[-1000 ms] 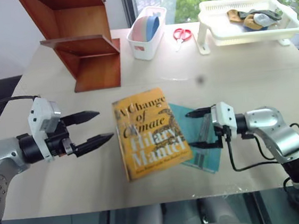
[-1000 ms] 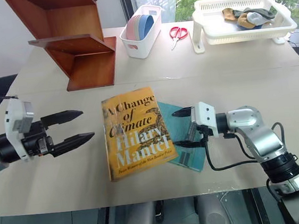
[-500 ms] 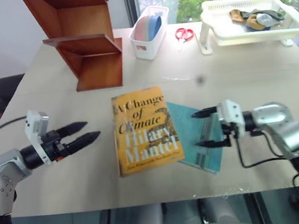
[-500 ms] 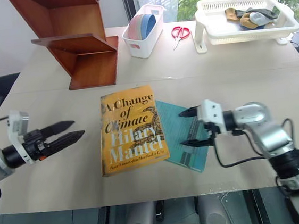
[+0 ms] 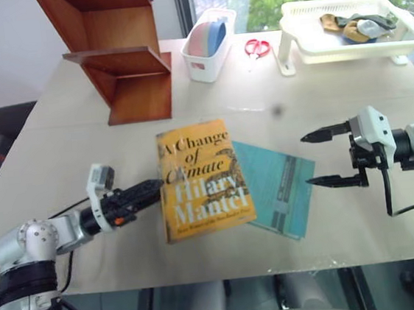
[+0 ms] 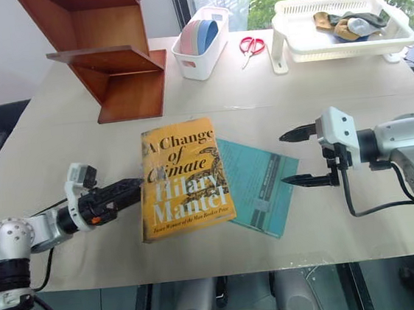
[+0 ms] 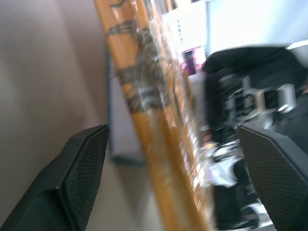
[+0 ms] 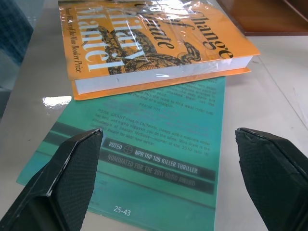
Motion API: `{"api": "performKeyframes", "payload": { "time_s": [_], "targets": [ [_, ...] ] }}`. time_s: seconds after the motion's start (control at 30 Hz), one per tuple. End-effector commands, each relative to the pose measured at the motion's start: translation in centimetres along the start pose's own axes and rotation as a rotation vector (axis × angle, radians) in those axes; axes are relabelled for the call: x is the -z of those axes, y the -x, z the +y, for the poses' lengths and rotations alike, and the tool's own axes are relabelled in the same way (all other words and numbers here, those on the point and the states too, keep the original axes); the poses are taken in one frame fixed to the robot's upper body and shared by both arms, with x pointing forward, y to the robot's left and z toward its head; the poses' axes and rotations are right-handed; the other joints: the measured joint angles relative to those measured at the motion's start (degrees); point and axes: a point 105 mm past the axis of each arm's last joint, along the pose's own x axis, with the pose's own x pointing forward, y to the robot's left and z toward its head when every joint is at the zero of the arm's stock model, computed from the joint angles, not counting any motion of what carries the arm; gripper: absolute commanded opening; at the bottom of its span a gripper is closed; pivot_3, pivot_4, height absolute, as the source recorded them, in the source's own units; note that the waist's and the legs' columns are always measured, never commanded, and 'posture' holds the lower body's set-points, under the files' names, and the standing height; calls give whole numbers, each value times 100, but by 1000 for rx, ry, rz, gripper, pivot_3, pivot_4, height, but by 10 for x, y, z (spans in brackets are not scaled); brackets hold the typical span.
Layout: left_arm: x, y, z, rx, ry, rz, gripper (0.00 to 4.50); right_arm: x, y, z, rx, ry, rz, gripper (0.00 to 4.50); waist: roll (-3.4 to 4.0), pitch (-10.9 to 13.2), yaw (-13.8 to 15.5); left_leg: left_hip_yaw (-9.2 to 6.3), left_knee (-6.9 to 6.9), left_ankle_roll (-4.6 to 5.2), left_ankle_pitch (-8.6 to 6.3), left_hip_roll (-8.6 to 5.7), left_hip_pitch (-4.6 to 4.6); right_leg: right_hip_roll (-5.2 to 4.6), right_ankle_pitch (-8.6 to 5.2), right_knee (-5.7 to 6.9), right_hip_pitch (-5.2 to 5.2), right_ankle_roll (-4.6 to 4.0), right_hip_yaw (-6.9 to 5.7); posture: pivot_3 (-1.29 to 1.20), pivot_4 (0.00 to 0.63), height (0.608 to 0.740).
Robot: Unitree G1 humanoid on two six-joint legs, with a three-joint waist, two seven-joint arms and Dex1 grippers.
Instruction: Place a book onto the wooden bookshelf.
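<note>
Left pincer (image 5: 153, 186) now lower, against book (image 5: 202, 179) atop teal book (image 5: 282, 195)

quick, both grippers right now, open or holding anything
Left gripper: open, holding nothing, fingers astride the yellow-orange book's edge.
Right gripper: open, empty, beside the teal book.

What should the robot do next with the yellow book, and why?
Probably slide the left gripper a little further in around the spine edge of the book, then close. Its fingers are open and level at that edge, and the book lies flat on the table, partly on the teal book. The right gripper is open and off to the side.
</note>
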Motion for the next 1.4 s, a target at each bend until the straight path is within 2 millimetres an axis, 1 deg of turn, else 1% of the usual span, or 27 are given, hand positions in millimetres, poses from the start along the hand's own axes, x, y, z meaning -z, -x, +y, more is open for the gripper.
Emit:
{"api": "performKeyframes", "payload": {
  "time_s": [0.03,0.17,0.27,0.3,0.33,0.5,0.57,0.63,0.73,0.8,0.87,0.9,1.0,1.1,1.17,1.23,1.27,1.3,1.37,1.4],
  "targets": [
    [-2,-3,-4,43,27,-17,4455,-10,3,0,22,37,-12,4500,-1,0,-9,0,0,0,0,0,0,0,0,0,0,0,0,0,150,740],
    [-1,-3,5,20,27,-33,4455,-10,2,1,30,32,-10,4500,-1,0,-9,0,0,-1,1,2,2,-1,0,2,0,0,2,0,150,740],
    [-4,0,7,13,25,-59,3754,-10,2,2,33,27,-8,4500,-1,0,-8,0,0,-1,1,0,3,-4,0,1,0,0,2,0,150,740],
    [-6,1,8,10,22,-71,3271,-10,2,2,34,25,-8,4500,0,0,-7,0,0,-1,1,0,2,-6,0,1,0,0,2,0,150,740],
    [-7,1,8,9,18,-82,2915,-9,2,2,34,24,-8,4500,0,0,-5,0,0,-1,1,0,2,-7,0,1,0,0,2,0,150,740],
    [-12,2,3,38,15,-119,557,-5,1,1,43,20,6,4500,-1,0,-5,-1,0,-1,0,-1,2,-14,0,1,0,0,2,0,150,740],
    [-11,1,2,41,13,-122,58,-6,1,0,49,19,0,4500,-1,0,-4,-2,0,-1,0,-1,2,-15,0,1,0,0,1,0,150,740],
    [-18,0,-5,69,0,-152,55,-5,2,-3,58,21,6,4500,0,0,-3,-2,0,-1,1,-1,2,-16,0,1,0,0,1,0,150,740],
    [-34,-2,-25,98,-95,-184,55,-9,5,-8,88,1,-30,4500,-3,1,0,-3,0,-1,1,-1,1,-18,0,1,0,-1,1,0,150,740],
    [-46,-7,-46,130,-188,-184,55,-12,8,-11,105,-13,-59,4500,-6,3,10,-8,0,-3,1,0,-1,-22,0,1,0,-1,-2,0,150,740],
    [-61,-14,-72,164,-320,-205,55,-18,13,-15,127,-31,-103,4500,-10,5,24,-10,1,-3,2,-3,-4,-21,0,0,1,-1,-6,0,150,740],
    [-70,-19,-87,187,-387,-226,55,-23,16,-18,142,-43,-138,4500,-13,7,31,-11,1,-4,2,-6,-7,-20,0,-1,1,0,-9,0,150,740],
    [-88,-36,-128,215,-600,-249,55,-35,28,-26,175,-75,-230,4500,-19,10,27,-14,3,-4,2,-13,-10,-19,1,-4,3,2,-11,0,150,740],
    [-102,-54,-165,213,-852,-278,55,-40,38,-33,208,-89,-282,4500,-19,11,23,-12,1,-4,2,-15,-10,-15,2,-14,6,2,-11,0,150,740],
    [-105,-68,-183,183,-1056,-267,55,-46,45,-38,229,-88,-324,4500,-19,11,20,-8,-4,-11,6,-17,-10,-11,2,-21,6,2,-9,0,150,740],
    [-106,-84,-191,97,-1324,-217,55,-54,55,-45,262,-75,-371,4500,-18,11,3,-2,-5,-17,10,-20,-10,-6,2,-24,5,2,-6,0,150,740],
    [-107,-91,-193,62,-1432,-211,55,-58,61,-49,283,-64,-390,4500,-17,12,2,2,-7,-18,11,-20,-10,-4,2,-25,5,3,-2,0,150,740],
    [-110,-96,-197,44,-1495,-226,55,-60,65,-52,301,-56,-408,4500,-15,13,7,6,-8,-18,11,-24,-10,-2,2,-27,4,3,1,0,150,740],
    [-122,-108,-214,-70,-1822,-265,55,-69,78,-58,334,-44,-481,4500,-20,17,20,10,-8,-14,9,-23,-11,2,2,-29,4,3,-1,0,150,740],
    [-123,-113,-222,-104,-1987,-254,55,-73,83,-59,340,-43,-511,4500,-20,17,22,13,-7,-10,6,-22,-17,7,2,-33,4,3,-7,0,150,740]
  ]
}}
